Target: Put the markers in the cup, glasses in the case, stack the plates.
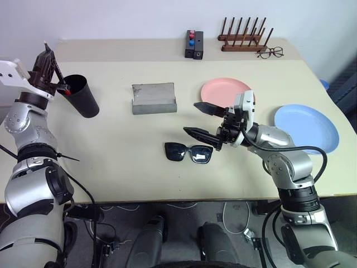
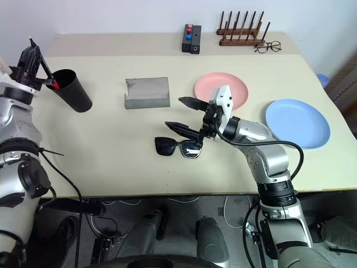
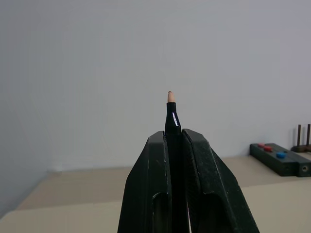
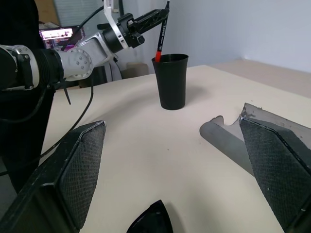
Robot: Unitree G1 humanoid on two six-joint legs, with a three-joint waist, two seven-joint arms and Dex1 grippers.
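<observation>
1. Step in hand, as judged: markers into the cup. The left gripper is gripping the slim black marker with the red end, jaws closed tight on its barrel, and is holding it over the tall black tapered plastic cup. In the right wrist view the red end is sitting at the cup's rim, just inside the mouth.

2. The cup is standing on the beige worktop at its left side, well apart from everything else.

3. The right gripper is hovering with jaws wide open and empty, just above and beside the black-framed sunglasses with dark lenses, which are lying flat near the worktop's front edge.

4. The flat grey rectangular case is lying open between cup and plates. The salmon pink round plate and the light blue round plate are lying near each other, not stacked.

5. The white marker: cannot locate it; possibly inside the cup already.

6. Next move, as judged: the left jaws need to release so the marker drops down inside without tipping the cup. The right gripper looks placed for picking up the sunglasses.
</observation>
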